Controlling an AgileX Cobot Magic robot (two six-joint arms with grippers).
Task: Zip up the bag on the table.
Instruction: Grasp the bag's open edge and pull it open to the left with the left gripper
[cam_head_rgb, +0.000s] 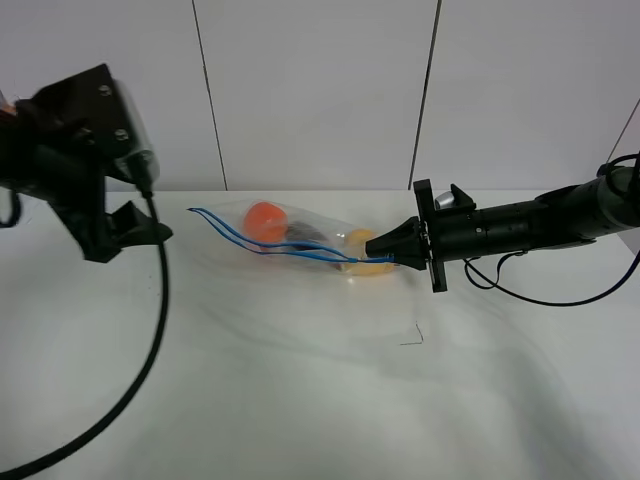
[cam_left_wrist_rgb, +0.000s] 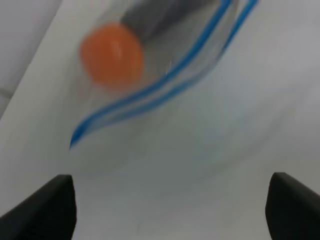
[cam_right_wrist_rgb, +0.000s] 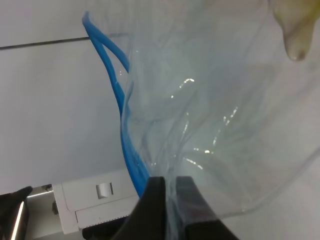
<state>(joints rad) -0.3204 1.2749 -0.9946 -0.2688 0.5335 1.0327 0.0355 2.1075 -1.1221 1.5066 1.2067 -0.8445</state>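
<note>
You are pinching the right end of the bag (cam_head_rgb: 300, 232), at its blue zip strip (cam_head_rgb: 232, 237), in the closed jaws of the right gripper (cam_head_rgb: 385, 248) as it is lying mid-surface (cam_head_rgb: 300, 400), while the left gripper (cam_head_rgb: 150, 228), jaws wide, is hovering near the gaping end: anchor firmly, then press the strip together.

clear bag (cam_head_rgb: 318, 232), blue zip strip (cam_left_wrist_rgb: 170, 76), white table (cam_head_rgb: 300, 400)

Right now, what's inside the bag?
Through the clear bag: an orange, a dark eggplant beside it that shows only in part, and a yellow pear whose end the right hand covers. Anything beneath them is hidden.
</note>
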